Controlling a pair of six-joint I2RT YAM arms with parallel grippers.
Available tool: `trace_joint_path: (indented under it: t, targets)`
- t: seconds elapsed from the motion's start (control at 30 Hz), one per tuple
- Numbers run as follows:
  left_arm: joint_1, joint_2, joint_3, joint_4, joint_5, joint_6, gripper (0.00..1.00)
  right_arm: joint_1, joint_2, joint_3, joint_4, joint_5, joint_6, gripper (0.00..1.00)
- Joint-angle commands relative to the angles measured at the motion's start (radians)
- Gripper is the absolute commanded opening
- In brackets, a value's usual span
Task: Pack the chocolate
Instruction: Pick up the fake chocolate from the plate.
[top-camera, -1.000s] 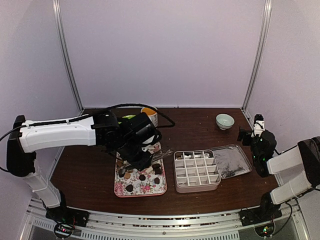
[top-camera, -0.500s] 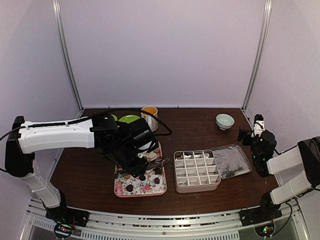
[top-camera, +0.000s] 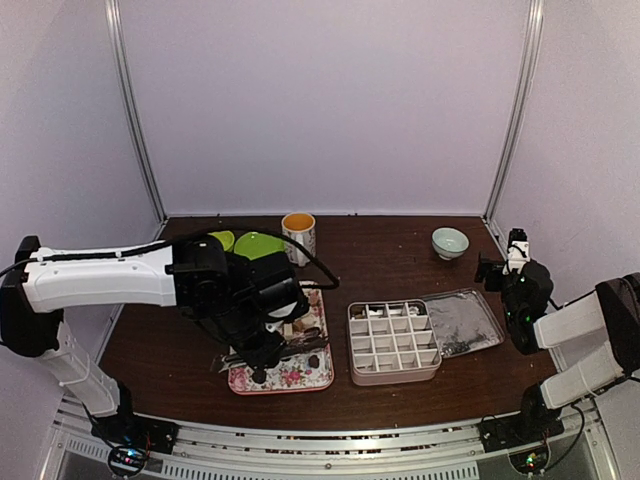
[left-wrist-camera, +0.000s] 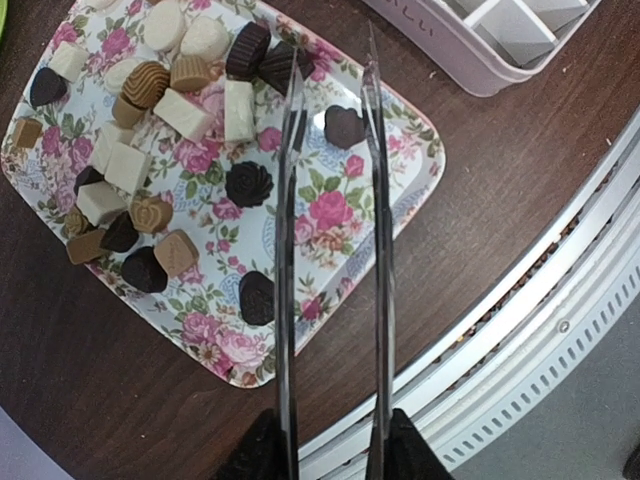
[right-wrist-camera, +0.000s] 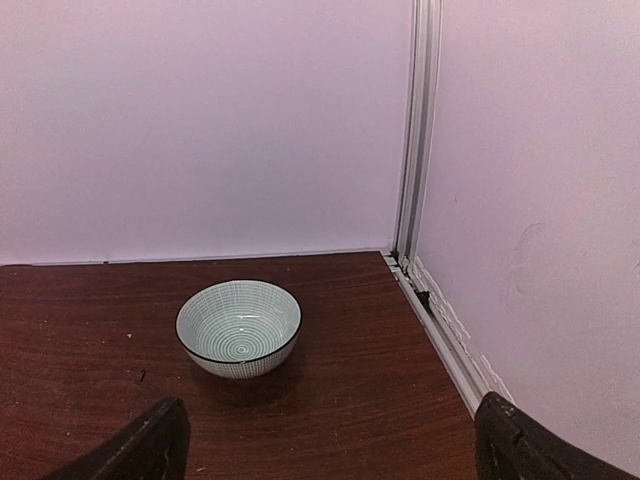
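Many small dark, tan and white chocolates (left-wrist-camera: 165, 90) lie on a floral tray (left-wrist-camera: 330, 210), which is also in the top view (top-camera: 300, 377). My left gripper (left-wrist-camera: 330, 450) (top-camera: 258, 347) is shut on metal tongs (left-wrist-camera: 378, 250) that reach out over the tray's near right part. The tong arms stand apart with nothing pinched. A dark heart-shaped chocolate (left-wrist-camera: 343, 125) lies on the tray between them. The white compartment box (top-camera: 393, 341) stands to the right of the tray, with pieces in a few of its back cells. My right gripper (top-camera: 495, 268) (right-wrist-camera: 330, 455) is open and empty at the far right.
The box's foil-lined lid (top-camera: 465, 322) lies to the right of the box. A small striped bowl (right-wrist-camera: 238, 326) (top-camera: 450, 241) sits at the back right. An orange-filled mug (top-camera: 298, 236) and green plates (top-camera: 255, 243) stand behind the tray. The table's metal front rail (left-wrist-camera: 520, 330) is close to the tongs.
My left arm has drawn back toward the near left. The tongs moved from the tray's back to its front part. The right arm has not moved.
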Motion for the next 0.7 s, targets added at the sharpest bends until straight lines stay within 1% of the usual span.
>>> trace_joint_path:
  t: [0.0, 0.13, 0.43, 0.67]
  targets:
    - [-0.023, -0.019, -0.007, -0.047, -0.005, -0.037, 0.35, -0.008, 0.002, 0.012, 0.003, 0.008, 0.001, 1.0]
    - [-0.04, -0.003, 0.008, -0.049, -0.002, -0.047, 0.35, -0.008, 0.002, 0.011, 0.003, 0.006, 0.001, 1.0]
    - [-0.056, 0.1, 0.068, -0.137, -0.057, -0.057, 0.35, -0.008, 0.002, 0.012, 0.003, 0.006, 0.001, 1.0]
    - [-0.066, 0.125, 0.101, -0.138, -0.055, -0.04, 0.37, -0.008, 0.001, 0.012, 0.003, 0.007, 0.0, 1.0]
